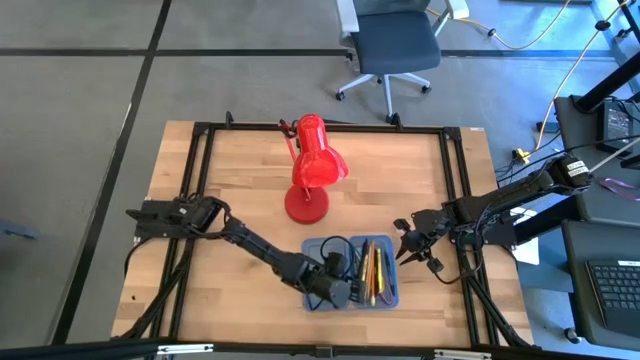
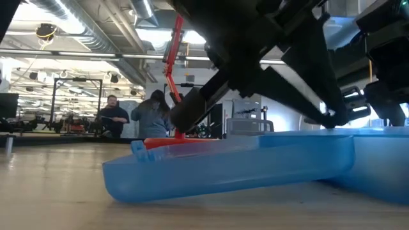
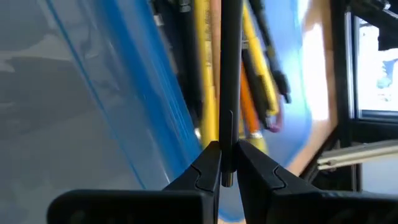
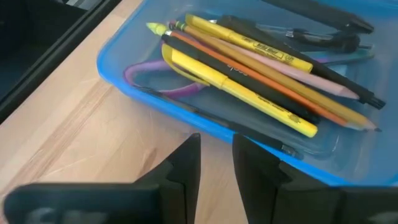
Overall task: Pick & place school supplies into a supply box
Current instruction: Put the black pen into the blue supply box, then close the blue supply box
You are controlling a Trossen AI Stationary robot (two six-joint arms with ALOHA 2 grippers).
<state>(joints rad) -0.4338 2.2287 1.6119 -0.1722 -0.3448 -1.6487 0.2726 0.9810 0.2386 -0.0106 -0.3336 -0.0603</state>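
Observation:
The supply box lies open near the table's near edge, its two blue halves side by side. Its right half holds several pens and pencils in yellow, orange, black and wood tone, with the purple scissors handle under them. My left gripper hovers over the box's left half, shut on a thin black pen. In the left wrist view the box's wall and the stored pens lie beneath. My right gripper waits just right of the box, open and empty. My left gripper pinches the thin black pen between its two fingertips, close to one end of the pen. The rest of the shaft runs straight out ahead of the fingers, along them, above the pens lying in the box. The pen is lifted clear.
A red desk lamp stands on its round base behind the box at mid-table; its stem shows in the low view. Bare wood lies left of the box and toward the far edge. People stand in the room beyond the table.

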